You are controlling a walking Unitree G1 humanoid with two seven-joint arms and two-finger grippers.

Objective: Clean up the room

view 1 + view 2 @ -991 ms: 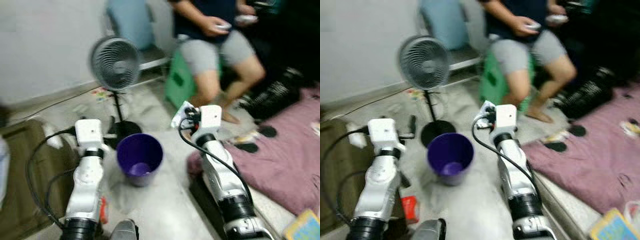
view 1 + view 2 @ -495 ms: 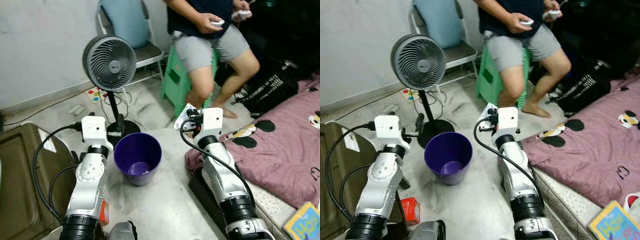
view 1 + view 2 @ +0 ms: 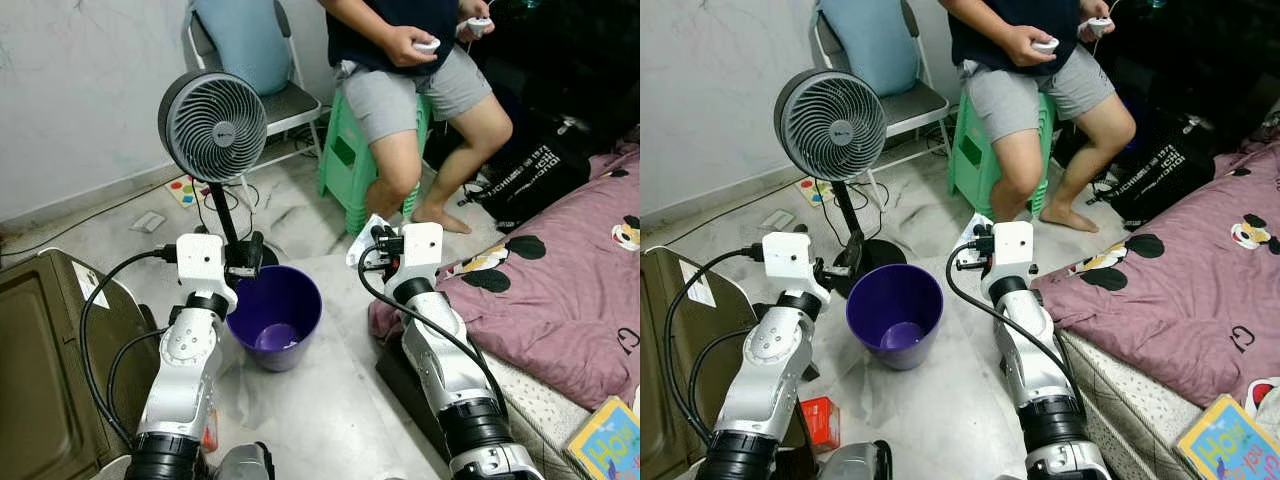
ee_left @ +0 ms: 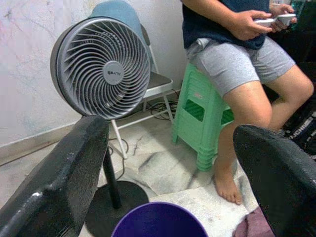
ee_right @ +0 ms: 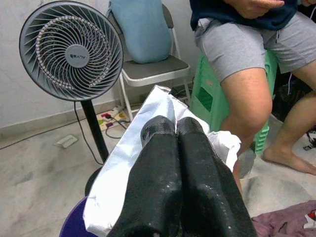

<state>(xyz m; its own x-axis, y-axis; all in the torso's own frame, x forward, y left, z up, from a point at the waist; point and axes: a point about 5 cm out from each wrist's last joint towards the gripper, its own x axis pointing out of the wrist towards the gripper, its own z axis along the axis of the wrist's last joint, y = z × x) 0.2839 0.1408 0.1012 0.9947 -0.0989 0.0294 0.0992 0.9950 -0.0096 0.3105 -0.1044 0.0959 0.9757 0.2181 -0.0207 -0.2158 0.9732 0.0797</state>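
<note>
While the right gripper [image 5: 170,129] holds a crumpled piece of white paper [image 5: 123,168] with its two black fingers pressed together on it, it hangs just beside the rim of a round purple plastic bin [image 3: 895,315], on the side toward the bed. The paper shows as a small white tuft at the gripper's tip in the head views [image 3: 366,232]. The bin stands on the pale marbled floor [image 3: 940,410] between the two silver arms, with a little white debris at its bottom.

The left gripper [image 4: 173,163] has its fingers spread wide and holds nothing; it sits at the bin's far-left rim, close to the black base of a grey pedestal fan [image 3: 212,125]. Behind the fan stands a folding chair with a light blue cushion [image 3: 868,40], and a person in grey shorts sits on a green plastic stool [image 3: 980,150] holding white controllers. A mauve blanket [image 3: 1180,280] with cartoon mouse prints covers the mattress to the right. A small red box [image 3: 820,418] lies on the floor beside the left arm.
</note>
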